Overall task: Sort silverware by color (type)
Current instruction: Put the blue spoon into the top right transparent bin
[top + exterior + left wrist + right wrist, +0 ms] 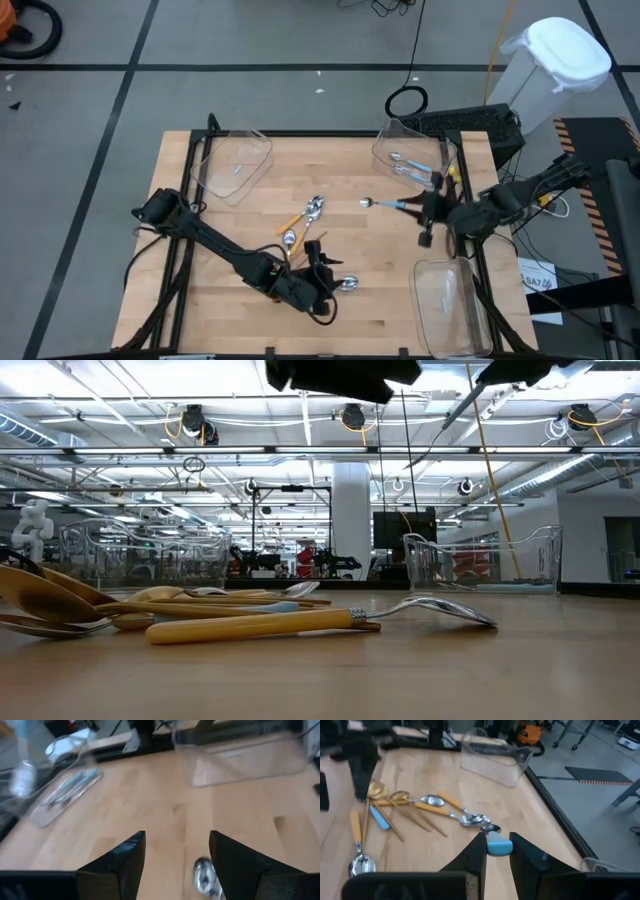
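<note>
Pale wooden table point(380, 260) on grey floor point(250, 90) with dark lines

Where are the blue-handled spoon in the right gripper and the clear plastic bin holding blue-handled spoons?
blue-handled spoon point(498, 846), right wrist view, handle end between the fingers.
clear plastic bin point(384, 139), high view, left rim.

Left gripper point(322, 262) low over table centre-front, fingers point(125, 857) spread wide. Right gripper point(497, 851) right of centre, jaws nearly closed, apparently pinching something.
</note>
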Available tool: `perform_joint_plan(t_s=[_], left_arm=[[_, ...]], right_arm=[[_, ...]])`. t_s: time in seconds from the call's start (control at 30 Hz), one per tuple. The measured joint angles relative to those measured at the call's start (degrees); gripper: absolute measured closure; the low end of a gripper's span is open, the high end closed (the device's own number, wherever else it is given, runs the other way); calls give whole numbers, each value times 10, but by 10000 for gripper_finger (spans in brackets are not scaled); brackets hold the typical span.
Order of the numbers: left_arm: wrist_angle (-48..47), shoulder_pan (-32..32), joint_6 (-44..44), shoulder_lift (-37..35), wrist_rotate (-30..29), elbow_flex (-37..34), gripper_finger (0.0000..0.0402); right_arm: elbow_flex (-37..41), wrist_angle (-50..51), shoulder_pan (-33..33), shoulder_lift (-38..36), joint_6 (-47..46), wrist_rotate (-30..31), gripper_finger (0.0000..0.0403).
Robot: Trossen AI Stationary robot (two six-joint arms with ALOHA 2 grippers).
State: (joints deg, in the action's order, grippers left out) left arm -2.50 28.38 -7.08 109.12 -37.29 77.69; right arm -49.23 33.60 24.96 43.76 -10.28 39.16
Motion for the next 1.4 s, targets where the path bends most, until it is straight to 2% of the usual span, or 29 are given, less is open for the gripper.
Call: perform_joint_plan(t_s=[0.13,0.33,0.53,0.77,0.93,1.4], left_arm=[[82,-14,24,0,21,-25,183],[114,-39,29,0,39,-26,183],[143,-35,28,0,47,-36,183],[379,-41,25,0,65,-170,183],[484,-51,18,1,68,-231,183],[503,-53,23,1,68,-227,183]], right_arm=[[0,21,-8,-49,19,1,348],[22,31,-26,-116,30,0,348],[32,30,-51,-172,58,-1,348],[32,18,-81,-204,109,-2,348],[32,9,-105,-214,133,-2,348],[31,40,-186,-222,156,-2,348]])
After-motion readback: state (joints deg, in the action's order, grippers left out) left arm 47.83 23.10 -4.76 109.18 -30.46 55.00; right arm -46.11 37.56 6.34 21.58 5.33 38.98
